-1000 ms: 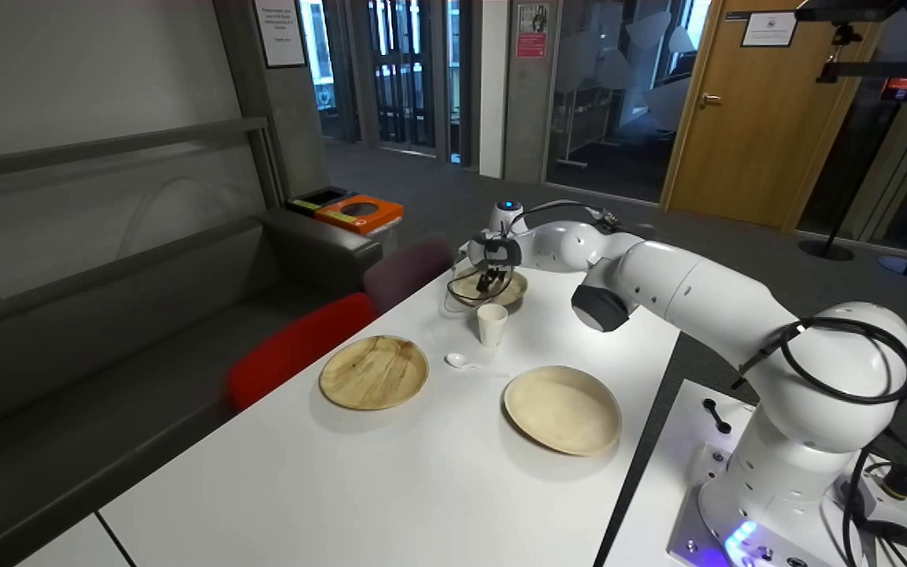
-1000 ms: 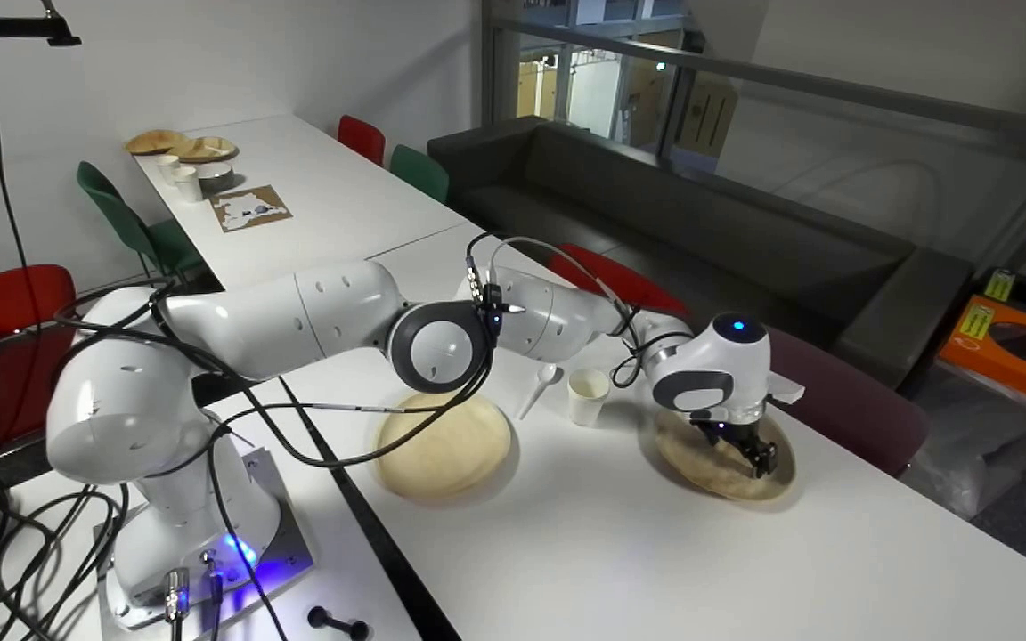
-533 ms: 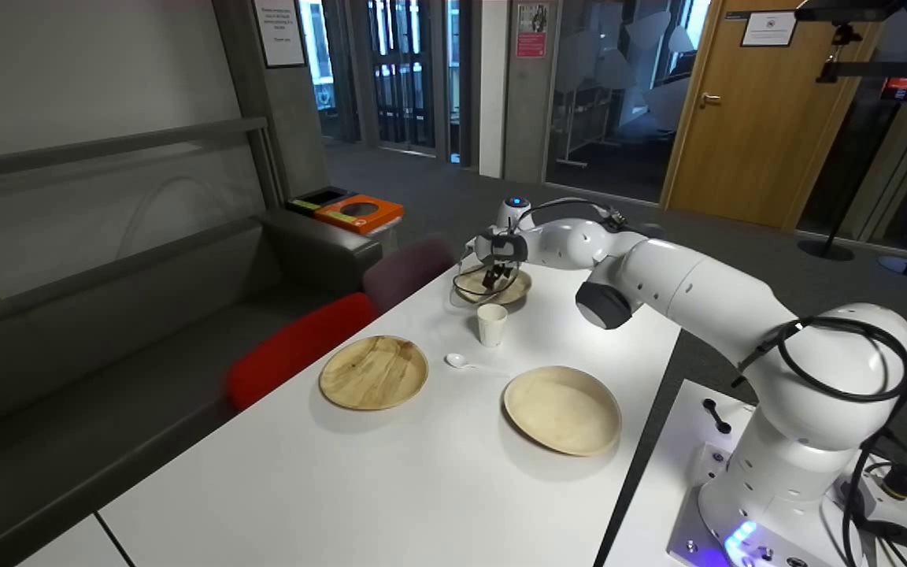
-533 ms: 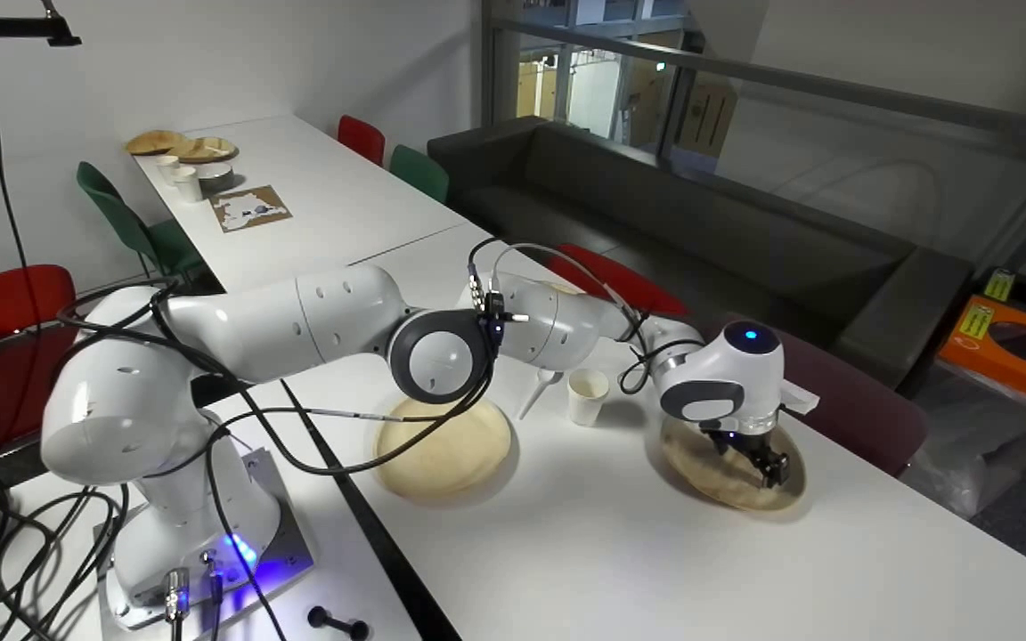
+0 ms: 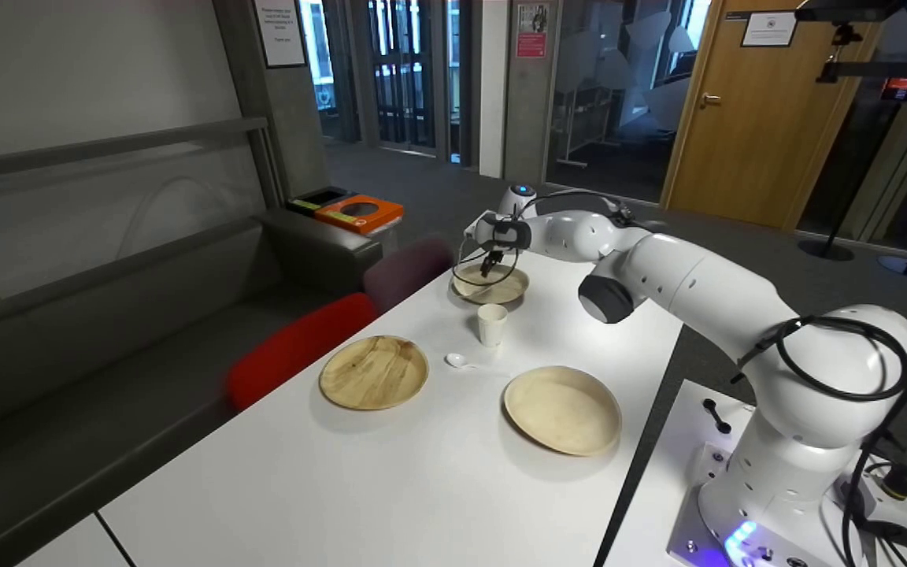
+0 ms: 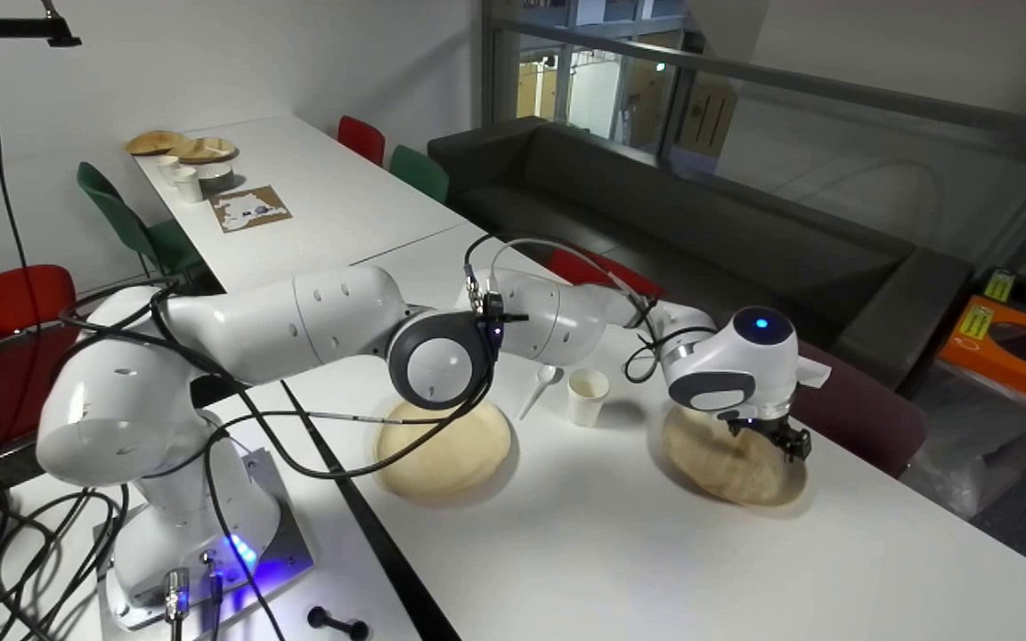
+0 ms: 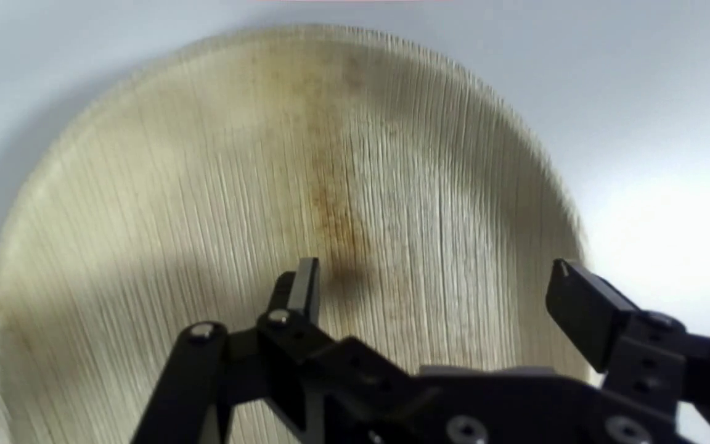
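Now raised slightly, the spread fingers (image 7: 584,311) hang empty above the plate (image 7: 238,191), which therefore lies ungripped on the counter (image 6: 584,552).

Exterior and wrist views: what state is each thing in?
Gripper: open, holding nothing
Stained plate, underneath: right side up
White cup: upright, contents unclear
White spoon: lying down
Wood-grained plate: lying flat
Pale plate: right side up
Wooden door: shut
Wrist light: lit blue
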You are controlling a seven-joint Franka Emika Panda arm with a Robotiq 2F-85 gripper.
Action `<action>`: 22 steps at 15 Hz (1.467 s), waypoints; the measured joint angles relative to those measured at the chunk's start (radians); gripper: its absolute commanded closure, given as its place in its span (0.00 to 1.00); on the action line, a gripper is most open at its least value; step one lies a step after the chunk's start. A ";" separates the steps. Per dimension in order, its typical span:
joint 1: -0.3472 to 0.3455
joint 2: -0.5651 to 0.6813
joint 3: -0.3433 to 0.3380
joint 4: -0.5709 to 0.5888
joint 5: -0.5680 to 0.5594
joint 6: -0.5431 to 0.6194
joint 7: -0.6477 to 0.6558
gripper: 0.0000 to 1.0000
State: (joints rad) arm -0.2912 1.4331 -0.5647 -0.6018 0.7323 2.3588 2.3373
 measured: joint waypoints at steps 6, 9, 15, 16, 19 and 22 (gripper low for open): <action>-0.040 -0.081 0.041 -0.015 0.022 -0.156 -0.276 0.00; -0.050 -0.138 0.028 -0.060 0.007 -0.286 -0.430 0.00; -0.010 -0.244 -0.088 -0.206 -0.116 -0.339 -0.704 0.00; 0.006 -0.261 -0.110 -0.241 -0.135 -0.325 -0.748 0.00; 0.065 -0.309 -0.157 -0.355 -0.172 -0.275 -0.889 0.00; 0.132 -0.354 -0.180 -0.471 -0.177 -0.230 -1.031 0.00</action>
State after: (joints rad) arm -0.1595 1.0792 -0.7443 -1.0728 0.5556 2.1290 1.3060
